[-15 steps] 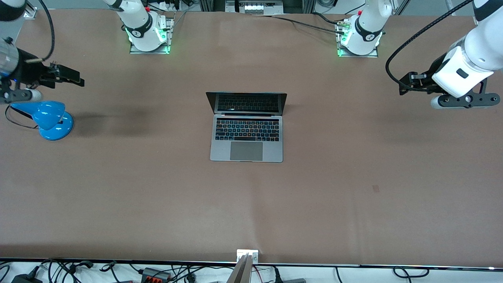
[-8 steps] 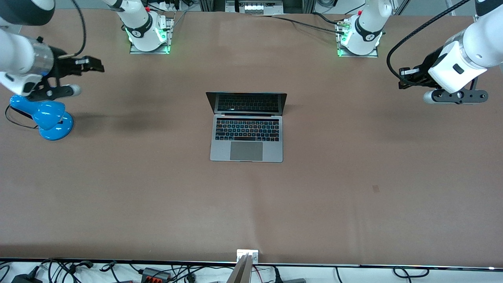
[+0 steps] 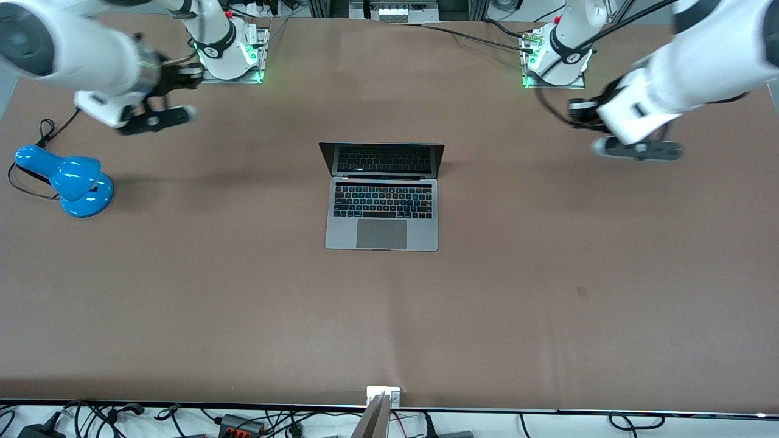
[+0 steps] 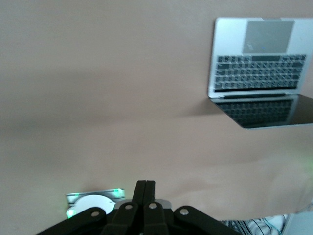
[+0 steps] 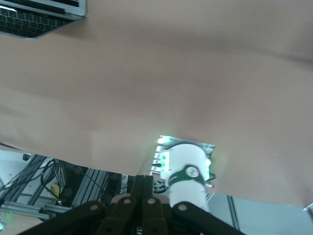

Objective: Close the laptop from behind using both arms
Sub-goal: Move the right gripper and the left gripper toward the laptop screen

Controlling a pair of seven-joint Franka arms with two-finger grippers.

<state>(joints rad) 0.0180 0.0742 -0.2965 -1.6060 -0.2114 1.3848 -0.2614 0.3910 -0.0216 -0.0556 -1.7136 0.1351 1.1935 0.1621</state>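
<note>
The silver-grey laptop [image 3: 381, 207] lies open at the table's middle, its dark screen upright and facing the front camera. My left gripper [image 3: 575, 111] is shut and empty, up in the air over bare table toward the left arm's end, near its base [image 3: 557, 58]. My right gripper [image 3: 192, 70] is shut and empty, over the table beside its own base [image 3: 228, 52]. The left wrist view shows its shut fingers [image 4: 142, 188] and most of the laptop [image 4: 257, 63]. The right wrist view shows its shut fingers [image 5: 139, 183] and one corner of the laptop [image 5: 39, 14].
A blue desk lamp [image 3: 70, 182] with a black cord stands at the right arm's end of the table. Cables and power bricks lie along the edge nearest the front camera [image 3: 243, 423]. A brown mat [image 3: 548, 274] covers the table.
Both grippers have swung inward from the table's ends toward the middle and toward the arm bases. The right gripper has left the lamp. The laptop has not moved.
</note>
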